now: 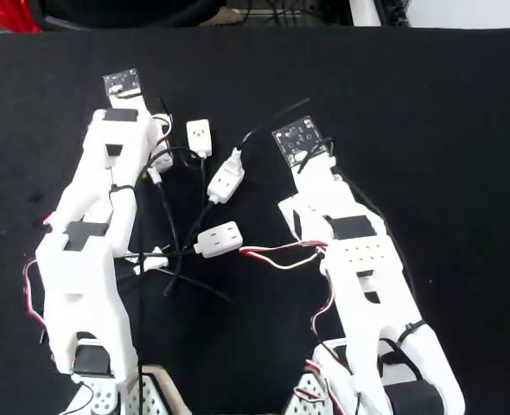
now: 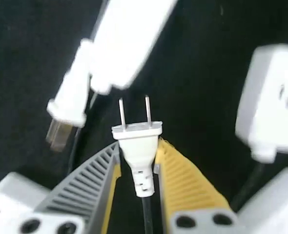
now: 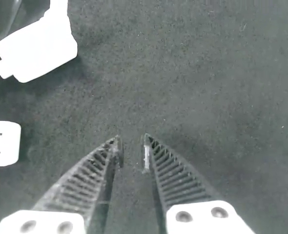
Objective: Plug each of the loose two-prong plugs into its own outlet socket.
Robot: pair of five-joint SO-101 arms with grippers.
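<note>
My left gripper (image 2: 136, 144) is shut on a white two-prong plug (image 2: 136, 134), gripped by its body with the prongs pointing away from me. Just beyond it lie a second white plug (image 2: 68, 100) with brass prongs and a blurred white outlet body (image 2: 129, 39). To one side is a white outlet socket (image 2: 273, 97). In the high view the left gripper (image 1: 158, 154) sits beside three white outlets (image 1: 200, 137) (image 1: 225, 179) (image 1: 219, 239). My right gripper (image 3: 132, 146) hovers over bare black cloth, open by a narrow gap and holding nothing.
Black cables (image 1: 173, 233) tangle between the two arms, and a loose white plug (image 1: 151, 259) lies by the left arm. Two white outlets (image 3: 36, 48) (image 3: 2, 144) lie beside the right gripper. The black cloth (image 1: 445, 130) covers the table.
</note>
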